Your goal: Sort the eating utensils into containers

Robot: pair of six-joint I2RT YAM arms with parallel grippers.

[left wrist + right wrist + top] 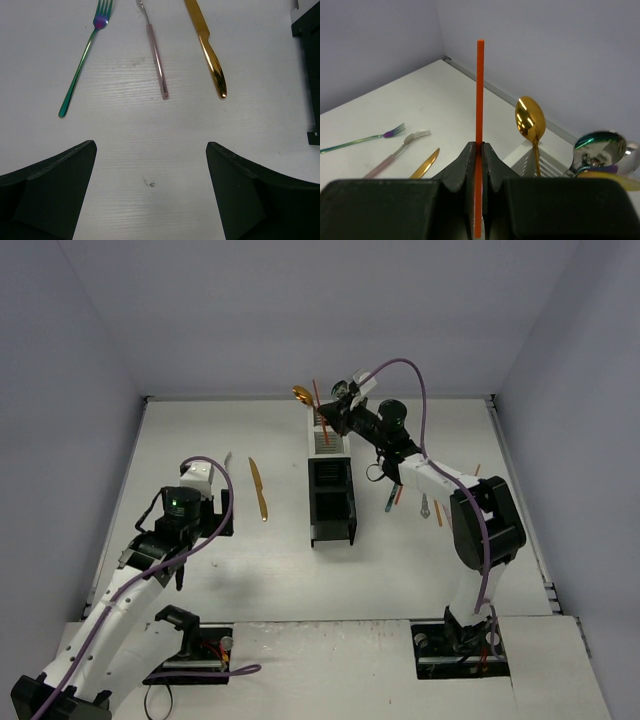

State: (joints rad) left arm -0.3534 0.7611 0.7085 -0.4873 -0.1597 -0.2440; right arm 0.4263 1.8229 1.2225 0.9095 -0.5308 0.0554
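White desk (270,570), grey walls. Containers (331,502): four joined bins, mid-desk. Right fingers (464,167): clamped on upright orange utensil (480,95) over the Containers' far end, beside gold spoon (530,120) standing there. Left fingers (55,185): spread wide, empty, left of Containers, above gold knife (206,47), pink fork (157,60), teal fork (80,67) lying flat.
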